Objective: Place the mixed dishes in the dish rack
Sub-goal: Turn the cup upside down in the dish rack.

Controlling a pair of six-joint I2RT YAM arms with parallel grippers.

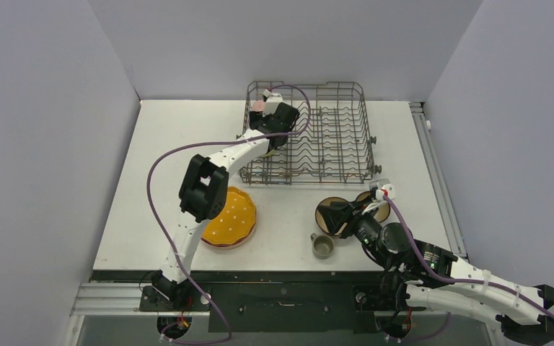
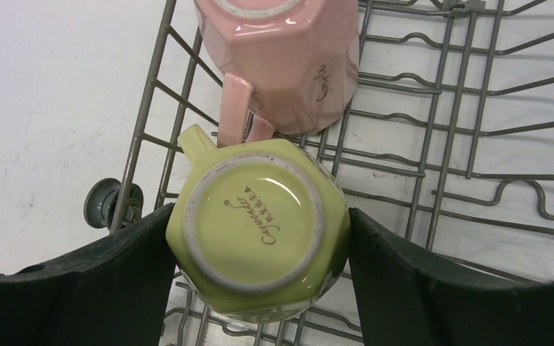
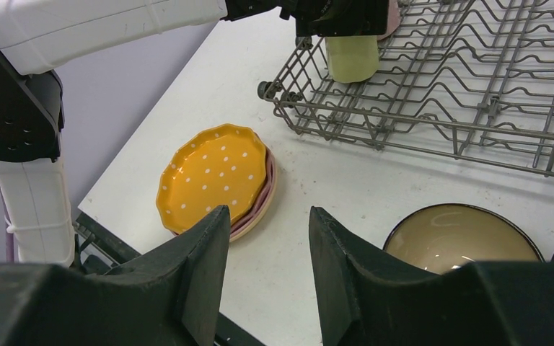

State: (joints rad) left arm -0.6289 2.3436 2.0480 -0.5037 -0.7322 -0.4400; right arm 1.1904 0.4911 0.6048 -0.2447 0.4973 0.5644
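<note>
My left gripper clasped the pale yellow mug, upturned in the dish rack's left side beside the pink mug. Being glazed, it was rigid, probably slippery and chippable, and best squeezed across its body. My right gripper hung unclenched.

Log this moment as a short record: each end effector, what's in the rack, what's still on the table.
left end effector: shut on pale yellow mug, upside down inside the dish rack
right end effector: open, empty, above the table
in rack: pink mug, upside down, beside the yellow one
on table: orange plate stacked on pink plate; two brown bowls; small cup
</note>
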